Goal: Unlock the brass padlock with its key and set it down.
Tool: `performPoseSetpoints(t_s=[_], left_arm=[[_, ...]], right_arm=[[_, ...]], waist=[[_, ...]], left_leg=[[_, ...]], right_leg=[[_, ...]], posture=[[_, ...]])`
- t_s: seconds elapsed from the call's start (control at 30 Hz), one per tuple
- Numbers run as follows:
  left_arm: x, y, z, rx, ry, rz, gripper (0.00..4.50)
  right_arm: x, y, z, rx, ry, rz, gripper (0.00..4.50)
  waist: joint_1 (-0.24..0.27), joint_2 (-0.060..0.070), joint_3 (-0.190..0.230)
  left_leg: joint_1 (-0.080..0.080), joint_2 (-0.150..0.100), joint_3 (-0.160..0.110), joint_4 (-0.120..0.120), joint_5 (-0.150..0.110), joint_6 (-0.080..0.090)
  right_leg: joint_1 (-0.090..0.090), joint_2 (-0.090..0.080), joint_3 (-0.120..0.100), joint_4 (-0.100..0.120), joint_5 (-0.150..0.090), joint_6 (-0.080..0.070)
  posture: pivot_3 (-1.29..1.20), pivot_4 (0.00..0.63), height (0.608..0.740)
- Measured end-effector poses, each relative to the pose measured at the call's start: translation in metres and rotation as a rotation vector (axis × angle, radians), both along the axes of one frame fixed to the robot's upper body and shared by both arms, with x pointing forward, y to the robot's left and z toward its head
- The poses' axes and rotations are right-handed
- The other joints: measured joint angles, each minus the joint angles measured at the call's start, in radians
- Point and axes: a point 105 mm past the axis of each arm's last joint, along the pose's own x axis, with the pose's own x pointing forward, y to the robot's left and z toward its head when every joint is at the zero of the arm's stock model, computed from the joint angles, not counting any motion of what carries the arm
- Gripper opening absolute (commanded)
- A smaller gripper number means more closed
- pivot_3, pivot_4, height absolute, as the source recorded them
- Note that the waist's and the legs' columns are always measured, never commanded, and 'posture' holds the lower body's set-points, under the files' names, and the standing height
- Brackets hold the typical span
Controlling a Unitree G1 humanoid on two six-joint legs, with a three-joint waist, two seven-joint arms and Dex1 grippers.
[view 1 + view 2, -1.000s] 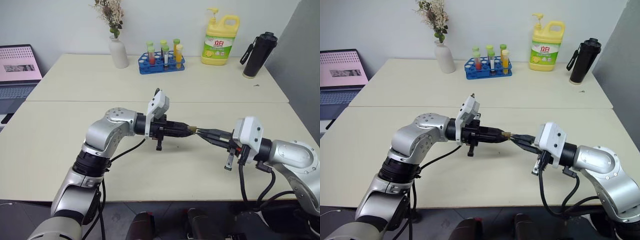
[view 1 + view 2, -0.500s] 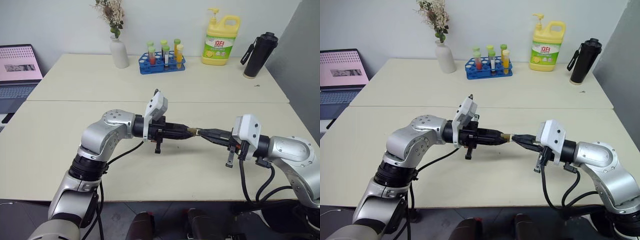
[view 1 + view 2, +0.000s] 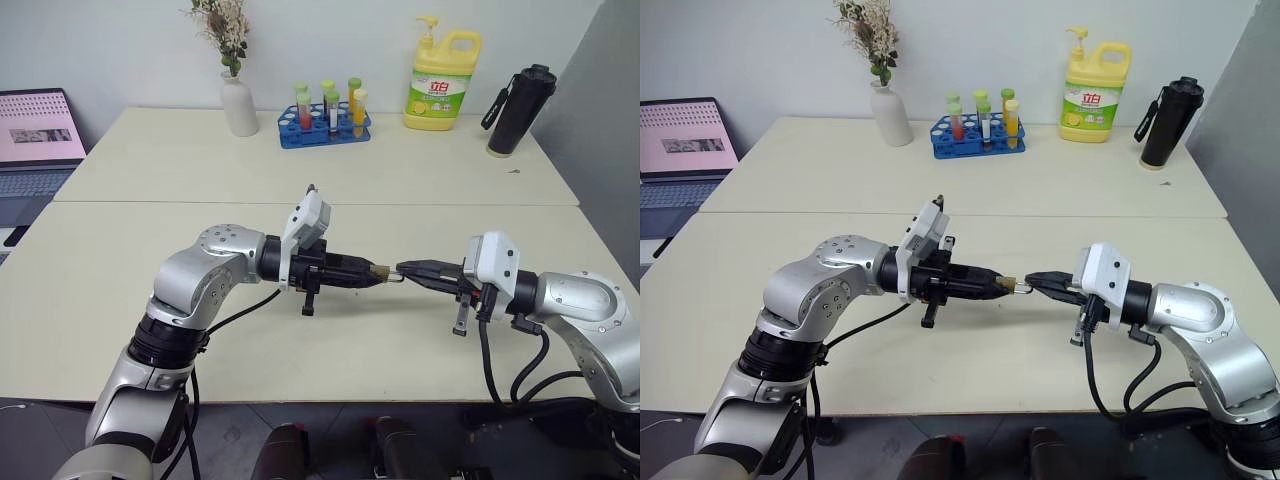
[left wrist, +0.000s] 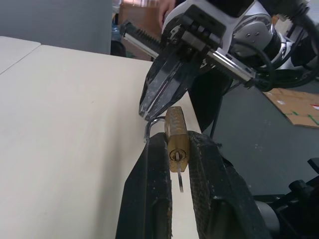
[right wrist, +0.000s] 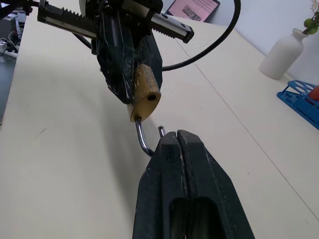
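Since a second ago the two grippers have drawn slightly apart, and the brass padlock (image 4: pixel 177 137) now shows its silver shackle (image 5: pixel 143 141) swung free at one end, where before the tips nearly met. It sits well above the table (image 3: pixel 150 300), between the arms and near the middle of the near tabletop, clamped by its body in the narrow jaws of the left gripper (image 3: pixel 376 275). From the left wrist view the key (image 4: pixel 179 175) hangs out of the keyhole in the lock's end face, between the two black fingers (image 4: pixel 152 199); in the head views it is too small to make out. Just right of the lock, the right gripper (image 3: pixel 404 268) has its fingers pressed together, its tip just beside the shackle's open end; whether it actually touches or pinches the wire is hard to tell, since the tip covers that spot. At the far edge stand a vase (image 3: pixel 238 104), a blue tube rack (image 3: pixel 323 124), a yellow bottle (image 3: pixel 441 82) and a black flask (image 3: pixel 519 108), and a laptop (image 3: pixel 35 140) is cut off at the left.
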Motion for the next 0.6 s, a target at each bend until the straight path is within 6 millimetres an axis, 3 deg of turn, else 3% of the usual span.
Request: performPoseSetpoints(t_s=[0.6], left_arm=[[-0.0053, 0.0026, 0.0009, -0.002, 0.051, -0.028, 0.17]], right_arm=[[-0.0023, 0.0031, -0.0079, -0.051, 0.054, 0.088, 0.0]], waist=[[0.0, 0.0, 0.0]], left_leg=[[0.0, 0.0, 0.0, 0.0, 0.0, 0.0]], right_leg=[[0.0, 0.0, 0.0, 0.0, 0.0, 0.0]], posture=[[0.0, 0.15, 0.74]])
